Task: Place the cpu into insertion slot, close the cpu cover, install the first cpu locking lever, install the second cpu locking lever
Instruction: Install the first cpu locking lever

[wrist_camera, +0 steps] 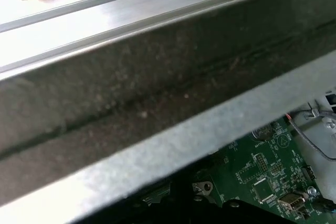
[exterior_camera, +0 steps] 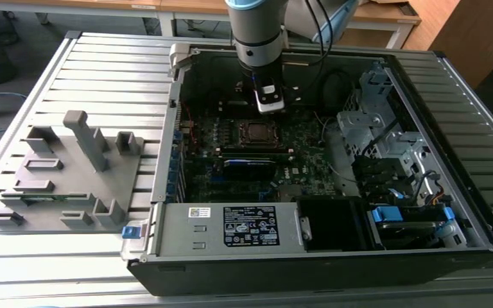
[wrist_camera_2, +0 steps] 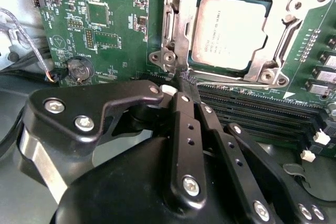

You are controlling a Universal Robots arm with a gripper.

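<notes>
The cpu (wrist_camera_2: 231, 32) lies flat in the insertion slot (exterior_camera: 255, 131), its dull silver top showing. The cpu cover (wrist_camera_2: 178, 24), a silvery frame, lies down around it. A thin metal locking lever (wrist_camera_2: 294, 30) runs along one side of the cover. My gripper (wrist_camera_2: 187, 81) is shut, its black fingers (wrist_camera_2: 184, 129) meeting at a tip that touches the corner of the socket frame; I cannot tell whether a lever end is pinched there. In the exterior view the gripper (exterior_camera: 268, 104) hangs inside the open computer case, just behind the slot.
Black memory slots (wrist_camera_2: 252, 108) run beside the socket. A coin battery (wrist_camera_2: 79, 69) sits on the green board. The case holds a power supply (exterior_camera: 246, 228) and a drive cage (exterior_camera: 384, 141). A grey fixture plate (exterior_camera: 67, 173) lies at the exterior view's left. A metal case rail (wrist_camera: 157, 103) is close to the wrist.
</notes>
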